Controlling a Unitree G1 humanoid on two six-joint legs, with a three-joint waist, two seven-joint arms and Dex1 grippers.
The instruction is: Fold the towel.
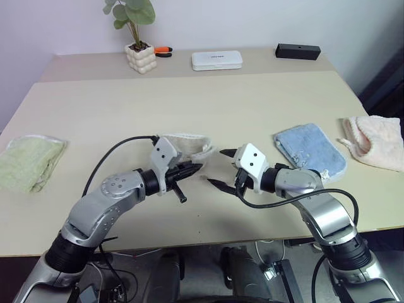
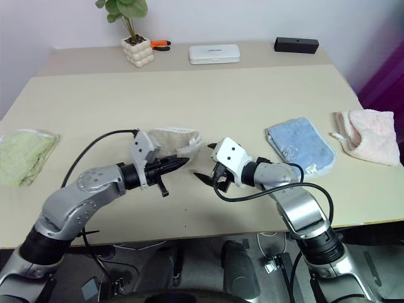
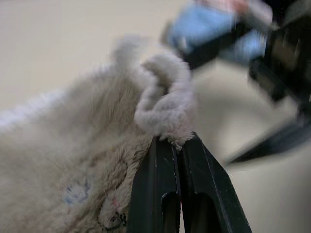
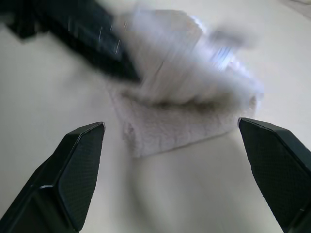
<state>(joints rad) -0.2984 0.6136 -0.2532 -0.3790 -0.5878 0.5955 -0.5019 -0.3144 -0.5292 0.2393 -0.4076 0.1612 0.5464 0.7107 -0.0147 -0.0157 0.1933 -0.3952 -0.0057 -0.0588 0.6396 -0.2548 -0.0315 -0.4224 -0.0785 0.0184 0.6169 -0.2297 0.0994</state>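
The beige-tan terry towel with pale piped edging (image 1: 183,144) lies bunched on the cream table top (image 1: 208,101), about midway between the pale green cloth (image 1: 28,161) on the robot's left and the light blue cloth (image 1: 310,150) on its right, and well nearer the front edge than the potted plant in its knobbly white pot (image 1: 140,57). The left gripper (image 1: 192,168) is clamped tight on a rolled bit of the towel's edge (the left wrist view shows the fuzzy hem squeezed between the two black fingers (image 3: 165,184)), presumably so that one corner can be drawn up and carried over the rest for a fold. The right gripper (image 1: 222,169) sits just beside the towel on the blue cloth's side, its jaws spread wide and holding nothing, pointed at the towel's near flap; by my reading it is placed to take a second corner so the edge can be lifted evenly. A small dark embroidered mark (image 3: 112,221) shows on the towel, too blurred to read. The flat white case (image 1: 216,60) beside the plant carries a faint line of print, too small to make out; no other writing is legible.
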